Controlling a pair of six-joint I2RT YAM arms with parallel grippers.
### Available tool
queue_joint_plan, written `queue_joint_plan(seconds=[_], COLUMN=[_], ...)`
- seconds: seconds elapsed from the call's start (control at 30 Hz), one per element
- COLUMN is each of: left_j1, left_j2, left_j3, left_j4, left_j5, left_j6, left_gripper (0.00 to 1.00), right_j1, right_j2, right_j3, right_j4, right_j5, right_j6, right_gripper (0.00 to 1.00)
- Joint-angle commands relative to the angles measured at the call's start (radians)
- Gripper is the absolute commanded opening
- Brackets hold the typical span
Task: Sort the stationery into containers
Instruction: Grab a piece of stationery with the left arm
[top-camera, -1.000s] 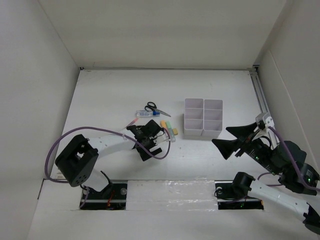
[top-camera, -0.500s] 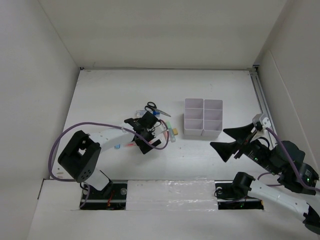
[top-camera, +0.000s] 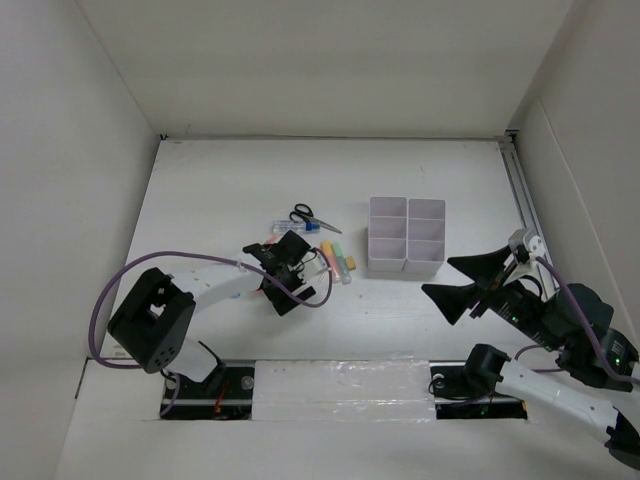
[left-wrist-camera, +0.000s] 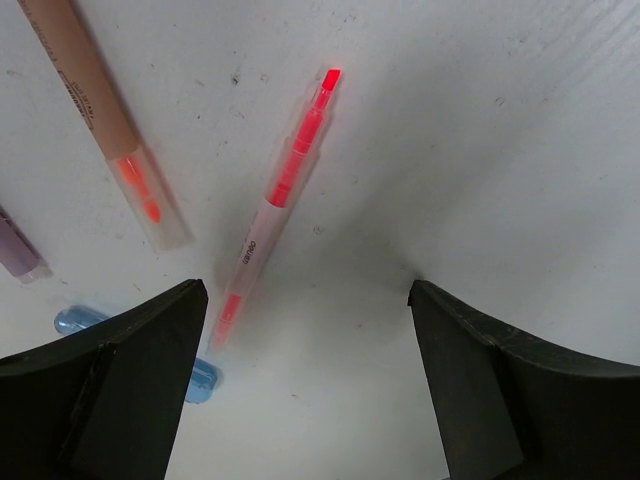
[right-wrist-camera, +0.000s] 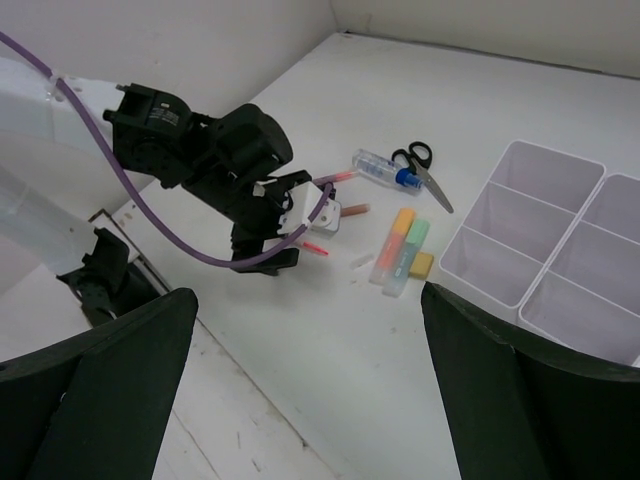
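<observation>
Two arms: your left gripper (left-wrist-camera: 305, 300) sits low over the table (top-camera: 220, 190), released, jaws astride one red pen (left-wrist-camera: 282, 190) left of the six-cell organiser (top-camera: 406, 235); your right gripper (right-wrist-camera: 310, 295) hangs raised, spread, empty.

In the left wrist view, the tan-barrelled highlighter with an orange tip (left-wrist-camera: 110, 140) runs off the top edge. A purplish item (left-wrist-camera: 15, 252) is cut by the left edge (too little shows to name it). The light blue marker (left-wrist-camera: 203, 380) lies mostly hidden behind a dark finger (left-wrist-camera: 120, 390) of the left gripper (left-wrist-camera: 305, 310). From above, that gripper covers the thin red pen (left-wrist-camera: 280, 200). In the right wrist view, the white plastic organiser of square compartments (right-wrist-camera: 560, 250) is cut off by the right edge.
</observation>
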Motion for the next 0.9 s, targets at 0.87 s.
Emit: queue_joint_plan(seconds=[0.87], left_j1=[-0.002], left_j2=[0.194], left_j3=[0.067], left_j4=[0.01], left_j5=[0.128], left_j6=[-0.007], left_gripper=[0.73], right_j1=[-0.001], right_j2=[0.053], right_j3=[0.139], right_j4=[-0.023], right_j5=[-0.041], right_j6=[-0.025], right_gripper=[1.0])
